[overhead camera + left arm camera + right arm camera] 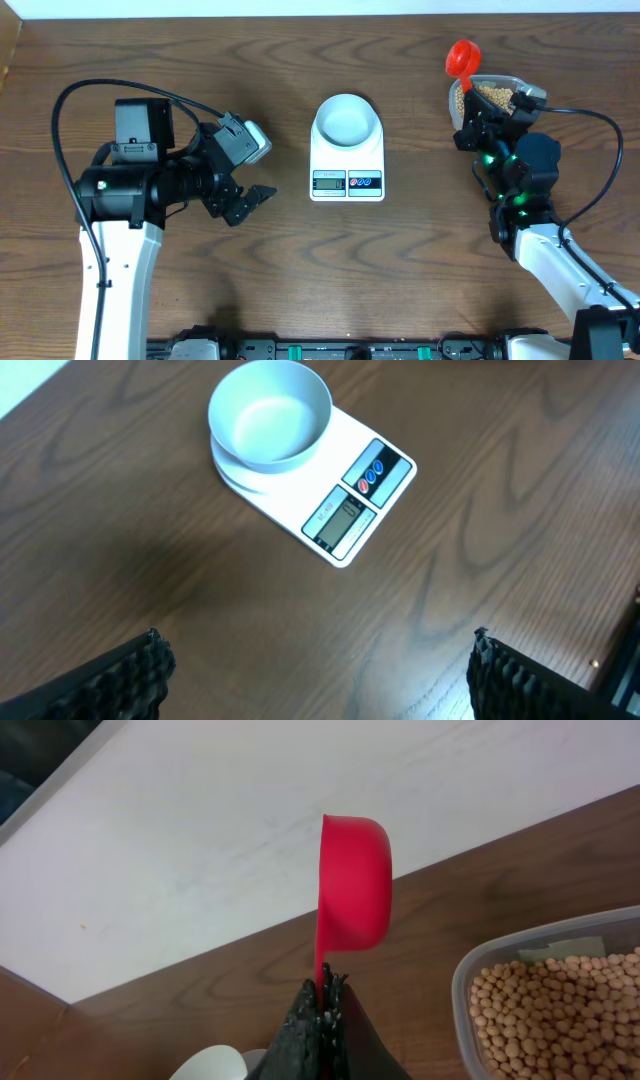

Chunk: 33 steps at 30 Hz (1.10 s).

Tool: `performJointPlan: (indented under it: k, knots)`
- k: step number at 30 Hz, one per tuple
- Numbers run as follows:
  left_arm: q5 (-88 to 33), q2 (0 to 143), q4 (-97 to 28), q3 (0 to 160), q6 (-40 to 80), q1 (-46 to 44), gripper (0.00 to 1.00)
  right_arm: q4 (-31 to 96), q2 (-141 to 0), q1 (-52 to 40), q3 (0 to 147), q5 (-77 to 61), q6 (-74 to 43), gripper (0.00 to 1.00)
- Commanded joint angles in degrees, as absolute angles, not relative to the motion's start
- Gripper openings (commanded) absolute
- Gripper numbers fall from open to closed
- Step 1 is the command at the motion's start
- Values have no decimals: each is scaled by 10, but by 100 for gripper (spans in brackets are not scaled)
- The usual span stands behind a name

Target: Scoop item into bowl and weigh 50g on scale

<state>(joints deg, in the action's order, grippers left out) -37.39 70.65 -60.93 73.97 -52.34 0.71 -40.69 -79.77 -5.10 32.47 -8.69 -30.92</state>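
The brown wooden counter [300,260] carries the white scale [347,182] near its middle, display and buttons on its near edge. Left of the scale and well apart from it, the left pincer [315,672] hangs over bare wood, its fingers [135,675] spread wide and holding nothing. Well to the right of the scale sits a clear plastic tub [462,988]. The pale bowl [346,118] stands on the far half of the scale, and its inside looks bare. The right pincer [322,1002], right of the scale at the tub, is clamped tight on the handle of a red scoop [352,885]. The scoop is turned on edge above the tub's far corner, on the scale's side. The beans [545,1010] fill the tub.
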Motion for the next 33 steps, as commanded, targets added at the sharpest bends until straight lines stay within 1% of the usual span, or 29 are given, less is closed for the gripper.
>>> performJointPlan:
  k: [1,33]
  knots:
    - [-377,715,-611,750,-536,10,96,-410,-798,-49,334,-81,-299,1]
    - [-364,716,-602,750,-535,10,96,-403,-798,-49,334,-98,-297,1]
